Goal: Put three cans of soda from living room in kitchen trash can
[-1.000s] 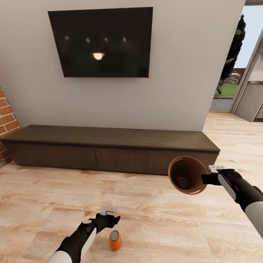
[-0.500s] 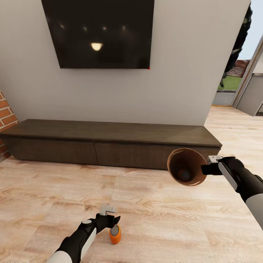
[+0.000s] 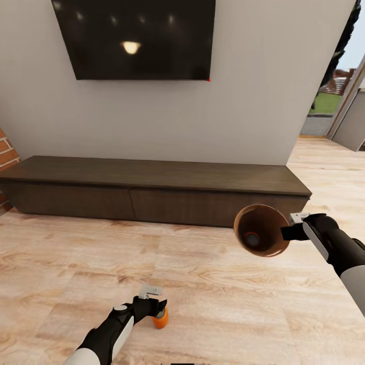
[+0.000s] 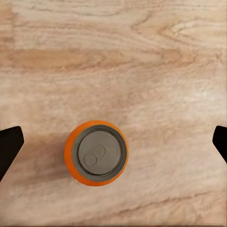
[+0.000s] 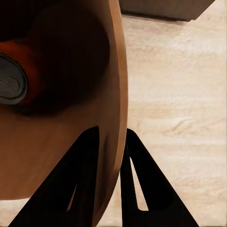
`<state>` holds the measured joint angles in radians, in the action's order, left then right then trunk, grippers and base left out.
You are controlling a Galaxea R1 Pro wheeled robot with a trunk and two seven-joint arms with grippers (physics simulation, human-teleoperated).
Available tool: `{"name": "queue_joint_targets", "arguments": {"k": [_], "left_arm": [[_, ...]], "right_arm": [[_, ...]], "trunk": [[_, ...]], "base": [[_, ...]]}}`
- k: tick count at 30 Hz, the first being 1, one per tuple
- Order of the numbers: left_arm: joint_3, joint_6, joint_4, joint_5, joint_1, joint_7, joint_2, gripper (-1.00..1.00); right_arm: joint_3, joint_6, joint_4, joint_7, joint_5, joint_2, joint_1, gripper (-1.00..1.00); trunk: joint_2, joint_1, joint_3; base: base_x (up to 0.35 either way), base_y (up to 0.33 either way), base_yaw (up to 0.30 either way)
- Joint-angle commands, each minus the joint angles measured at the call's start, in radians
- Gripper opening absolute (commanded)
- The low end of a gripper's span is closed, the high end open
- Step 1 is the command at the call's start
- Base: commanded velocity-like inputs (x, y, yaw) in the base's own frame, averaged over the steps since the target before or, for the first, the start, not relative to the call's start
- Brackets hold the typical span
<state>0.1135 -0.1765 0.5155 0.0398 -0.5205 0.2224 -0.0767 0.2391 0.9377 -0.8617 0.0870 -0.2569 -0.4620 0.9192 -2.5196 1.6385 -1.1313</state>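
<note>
Orange soda can (image 4: pixel 96 152) upright on wood floor (image 3: pixel 228 304), between wide-apart left fingers (image 4: pixel 9 146), right fingers (image 5: pixel 78 184) clamped on tilted trash can (image 3: pixel 261 229) rim, another orange can (image 5: pixel 10 78) inside it

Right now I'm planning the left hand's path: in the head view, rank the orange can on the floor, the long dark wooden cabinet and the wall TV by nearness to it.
1. Orange can, on the floor beside the left hand.
2. Long dark wooden cabinet, ahead against the wall.
3. Wall TV, above the cabinet.
</note>
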Motion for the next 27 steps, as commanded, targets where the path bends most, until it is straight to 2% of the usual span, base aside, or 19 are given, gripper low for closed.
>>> {"name": "queue_joint_targets", "arguments": {"k": [1,10,14,23,27], "left_arm": [[0.0,0.0,0.0,0.0,0.0,0.0,0.0,1.0],[0.0,0.0,0.0,0.0,0.0,0.0,0.0,1.0],[0.0,0.001,0.0,0.001,0.0,0.0,0.001,1.0],[0.0,0.0,0.0,0.001,0.0,0.0,0.001,1.0],[0.001,0.001,0.004,0.002,0.001,0.0,0.002,1.0]], "right_arm": [[-0.001,0.004,-0.001,0.003,-0.005,0.0,0.001,-1.0],[0.0,0.01,-0.002,0.002,-0.001,0.001,0.001,-1.0],[0.0,0.01,-0.002,0.002,-0.001,0.001,0.001,-1.0],[-0.001,0.01,-0.002,0.002,0.0,0.001,0.001,-1.0],[-0.001,0.01,-0.002,0.002,0.001,0.002,0.005,-1.0]], "trunk": [[0.0,0.0,-0.004],[-0.003,0.004,-0.039],[-0.003,0.004,-0.039],[-0.005,0.008,-0.073],[-0.005,0.008,-0.073]], "base": [[0.0,0.0,0.0],[0.0,0.0,0.0],[0.0,0.0,0.0],[0.0,0.0,0.0],[0.0,0.0,0.0]]}}
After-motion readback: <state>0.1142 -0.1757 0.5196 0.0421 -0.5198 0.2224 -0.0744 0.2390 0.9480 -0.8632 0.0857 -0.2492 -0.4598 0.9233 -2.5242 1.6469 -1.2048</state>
